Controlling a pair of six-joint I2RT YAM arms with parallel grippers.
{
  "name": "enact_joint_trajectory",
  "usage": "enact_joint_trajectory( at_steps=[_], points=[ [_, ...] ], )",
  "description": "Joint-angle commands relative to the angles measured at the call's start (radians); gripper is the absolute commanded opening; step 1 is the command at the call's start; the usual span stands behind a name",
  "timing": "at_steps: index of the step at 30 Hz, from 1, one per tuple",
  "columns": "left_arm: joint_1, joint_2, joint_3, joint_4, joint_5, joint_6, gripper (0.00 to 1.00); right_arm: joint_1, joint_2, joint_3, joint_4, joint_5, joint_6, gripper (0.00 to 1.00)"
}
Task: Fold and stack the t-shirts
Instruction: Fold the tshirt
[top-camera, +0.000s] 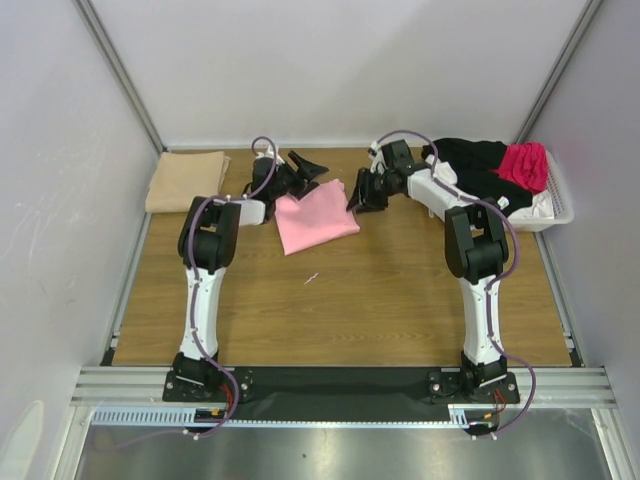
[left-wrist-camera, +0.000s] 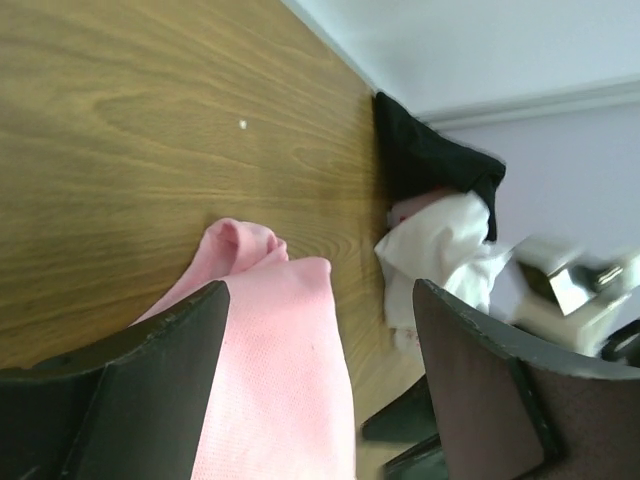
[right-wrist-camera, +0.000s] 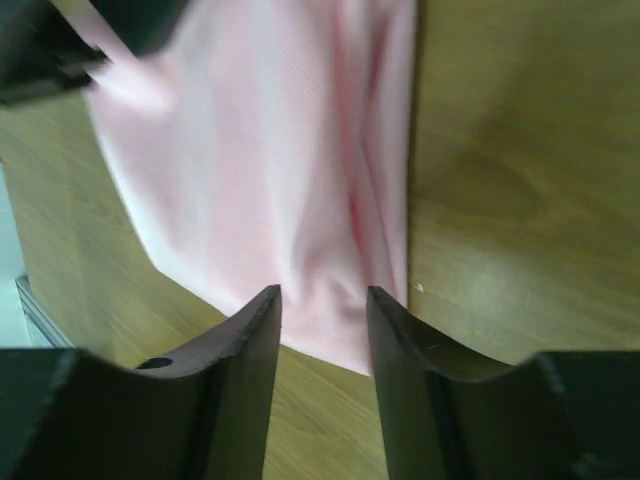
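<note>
Left gripper (top-camera: 299, 169) is hanging over the far corner of the pink shirt (top-camera: 316, 221) with its jaws spread wide, nothing pinched as far as I can see, though in its own wrist view the cloth bunches up right against one finger. Right gripper (top-camera: 359, 192) sits at the shirt's right edge, jaws only partly apart, and from its wrist camera the hem runs under the gap but doesn't look clamped. The pink shirt itself lies flat-ish in the middle of the far half of the table (top-camera: 330, 310), folded down to a rough rectangle, and my guess is it's meant to go on the tan shirt (top-camera: 187, 180) folded in the far left corner. Where this could go sideways: if either one grabs just the top layer, the fold will peel open on the lift, and that rumpled corner by the left finger looks easy to snag or drag. The two grippers are also pretty near each other, so a bump isn't out of the question. The table is wood grain, smooth, with a tiny white speck (top-camera: 311, 277) near the middle. Plain pale walls (top-camera: 330, 70) all round, and a white basket (top-camera: 560, 212) in the far right corner holding a black shirt (top-camera: 470, 155), a magenta shirt (top-camera: 525, 163) and a white shirt (top-camera: 535, 205).
</note>
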Motion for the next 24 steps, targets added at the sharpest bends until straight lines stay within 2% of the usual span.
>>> enact_joint_trajectory(
  at_steps=[1, 6, 7, 10, 13, 16, 18, 20, 24],
  points=[
    [0.005, -0.109, 0.067, -0.007, 0.111, 0.148, 0.81, -0.01, -0.067, 0.16, -0.008, 0.005, -0.016, 0.47],
    [0.01, -0.326, 0.049, -0.213, 0.135, 0.324, 0.82, -0.016, -0.058, 0.265, 0.092, -0.079, 0.097, 0.48],
    [0.017, -0.362, 0.032, -0.24, 0.124, 0.356, 0.81, -0.018, -0.045, 0.254, 0.182, -0.104, 0.117, 0.48],
    [0.031, -0.472, -0.057, -0.367, 0.044, 0.369, 0.79, -0.016, -0.018, 0.181, 0.378, -0.162, 0.24, 0.51],
    [0.031, -0.57, -0.177, -0.427, 0.004, 0.357, 0.77, -0.01, 0.05, 0.202, 0.442, -0.19, 0.331, 0.5],
    [0.031, -0.656, -0.352, -0.38, -0.039, 0.302, 0.77, 0.01, 0.079, 0.205, 0.453, -0.152, 0.343, 0.5],
    [0.033, -0.67, -0.47, -0.291, -0.054, 0.265, 0.77, 0.018, 0.11, 0.207, 0.46, -0.138, 0.355, 0.49],
    [0.033, -0.654, -0.528, -0.217, -0.05, 0.219, 0.77, 0.022, 0.133, 0.207, 0.491, -0.153, 0.378, 0.49],
    [0.036, -0.563, -0.519, -0.073, -0.062, 0.165, 0.75, 0.036, 0.174, 0.216, 0.474, -0.127, 0.331, 0.49]
  ],
)
